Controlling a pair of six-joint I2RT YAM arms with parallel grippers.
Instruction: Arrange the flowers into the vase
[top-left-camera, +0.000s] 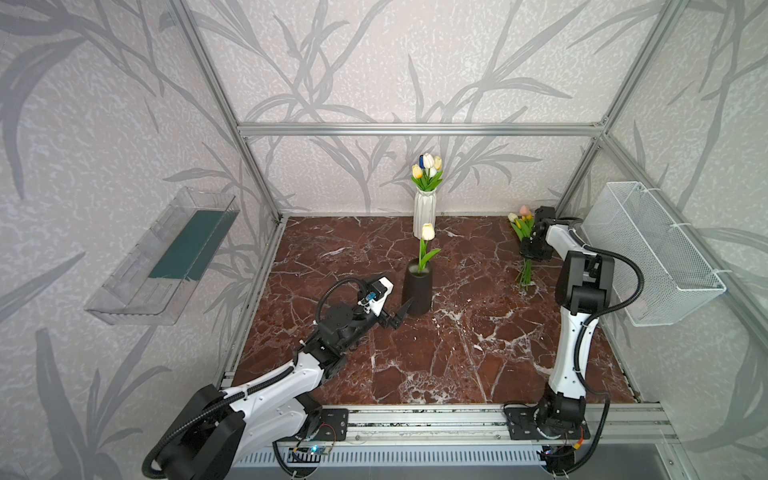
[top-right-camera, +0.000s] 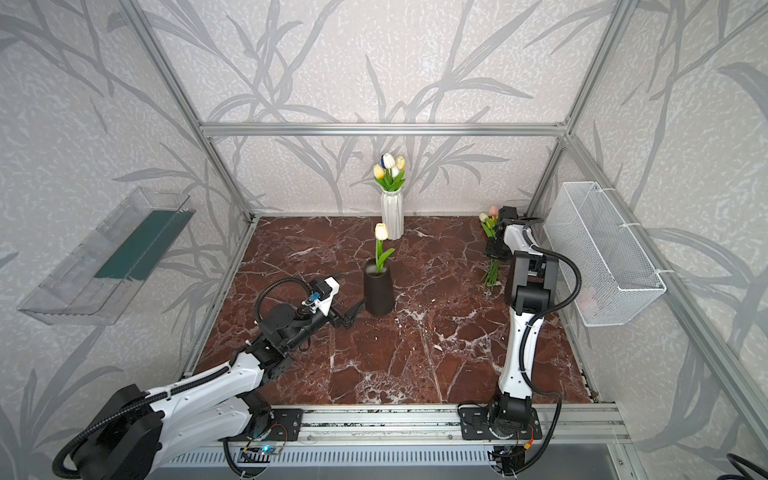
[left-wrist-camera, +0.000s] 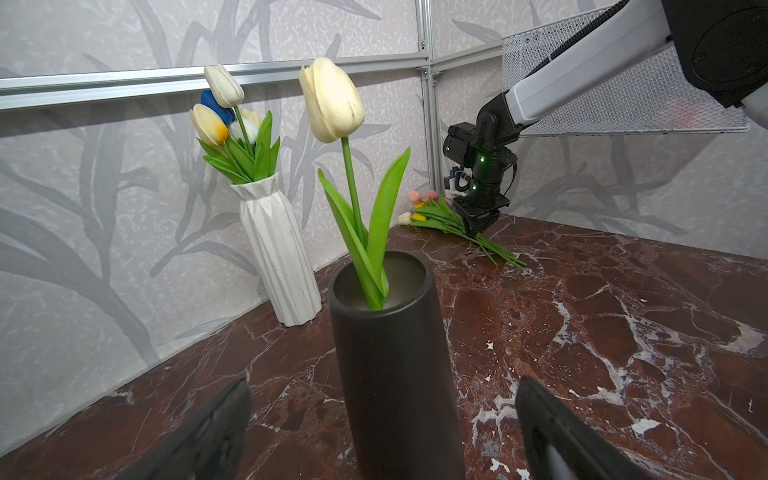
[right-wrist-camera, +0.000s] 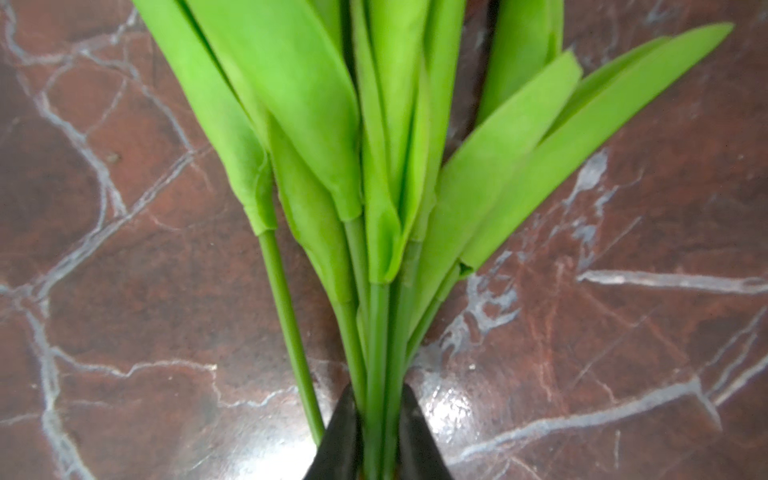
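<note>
While the left fingers (left-wrist-camera: 208, 440) are gaping wide beside the black vase (left-wrist-camera: 395, 374) holding one tulip (left-wrist-camera: 332, 99), the right fingers (right-wrist-camera: 338, 444) are pinching the flowers (right-wrist-camera: 386, 124) lying near the tabletop's (top-left-camera: 457, 353) far right corner.

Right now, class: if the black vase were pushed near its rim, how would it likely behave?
The black vase is tall and narrow, so that push would probably tip it rather than slide it. It looks rigid and matte, so the open left claw should hold it without much slip. Its leaning tulip would likely sway.
</note>
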